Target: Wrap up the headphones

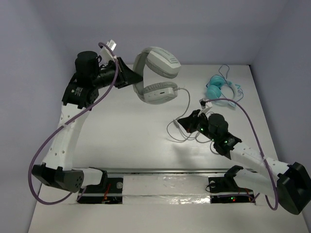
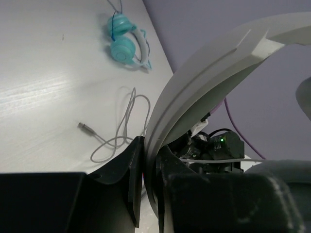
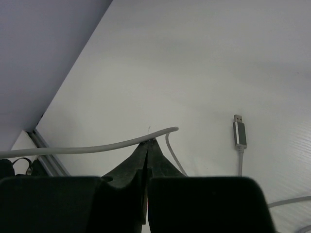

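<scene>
The large white headphones (image 1: 158,73) hang above the back of the table. My left gripper (image 1: 132,77) is shut on their wide headband (image 2: 209,73), which runs between my left gripper's (image 2: 150,145) dark fingers. Their thin grey cable (image 1: 187,99) drops from the lower ear cup to loose loops on the table (image 2: 124,126) and ends in a metal plug (image 2: 85,127). My right gripper (image 1: 187,124) sits low over those loops. In the right wrist view my right gripper (image 3: 150,142) is shut, with the cable (image 3: 97,148) running across its very tips. The plug (image 3: 238,132) lies flat to the right.
Small teal headphones (image 1: 216,90) with a thin blue cord lie at the back right, also seen in the left wrist view (image 2: 125,43). Purple walls enclose the table on the left, back and right. A metal rail (image 1: 160,171) runs along the near edge between the arm bases.
</scene>
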Action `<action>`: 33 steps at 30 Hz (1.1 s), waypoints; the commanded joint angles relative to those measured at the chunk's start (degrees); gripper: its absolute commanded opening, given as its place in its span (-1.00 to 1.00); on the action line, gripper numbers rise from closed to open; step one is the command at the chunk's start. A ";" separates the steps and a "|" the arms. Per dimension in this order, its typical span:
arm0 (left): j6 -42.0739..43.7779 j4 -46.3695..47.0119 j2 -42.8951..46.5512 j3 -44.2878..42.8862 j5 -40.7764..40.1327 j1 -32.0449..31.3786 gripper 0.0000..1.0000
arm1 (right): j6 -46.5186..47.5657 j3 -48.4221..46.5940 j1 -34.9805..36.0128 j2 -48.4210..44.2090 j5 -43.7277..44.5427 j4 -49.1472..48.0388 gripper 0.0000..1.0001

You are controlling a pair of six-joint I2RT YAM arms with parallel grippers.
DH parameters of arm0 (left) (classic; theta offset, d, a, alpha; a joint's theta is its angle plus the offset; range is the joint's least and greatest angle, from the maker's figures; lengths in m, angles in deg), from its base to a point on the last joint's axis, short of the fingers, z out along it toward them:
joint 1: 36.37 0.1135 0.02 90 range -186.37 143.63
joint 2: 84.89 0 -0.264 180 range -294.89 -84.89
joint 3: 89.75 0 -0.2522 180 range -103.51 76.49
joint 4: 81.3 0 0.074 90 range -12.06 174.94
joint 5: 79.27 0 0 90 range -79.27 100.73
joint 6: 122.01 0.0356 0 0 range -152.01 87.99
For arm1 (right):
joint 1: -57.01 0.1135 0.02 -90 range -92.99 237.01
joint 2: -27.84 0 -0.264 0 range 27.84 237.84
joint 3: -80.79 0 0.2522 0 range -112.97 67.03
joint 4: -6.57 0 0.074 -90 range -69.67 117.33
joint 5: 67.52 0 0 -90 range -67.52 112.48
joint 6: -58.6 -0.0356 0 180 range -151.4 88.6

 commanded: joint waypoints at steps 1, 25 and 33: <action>-4.23 6.98 0.24 1.93 2.63 -0.09 -1.00 | 0.03 -1.98 0.53 0.88 -1.32 -2.01 -1.00; -9.77 11.38 -1.70 -1.93 2.37 -0.09 -1.00 | -0.15 -0.57 0.53 9.67 -1.05 -11.58 0.59; -13.63 14.28 1.11 0.79 2.99 -0.09 -1.00 | -3.04 1.80 1.06 16.08 0.52 -32.91 0.48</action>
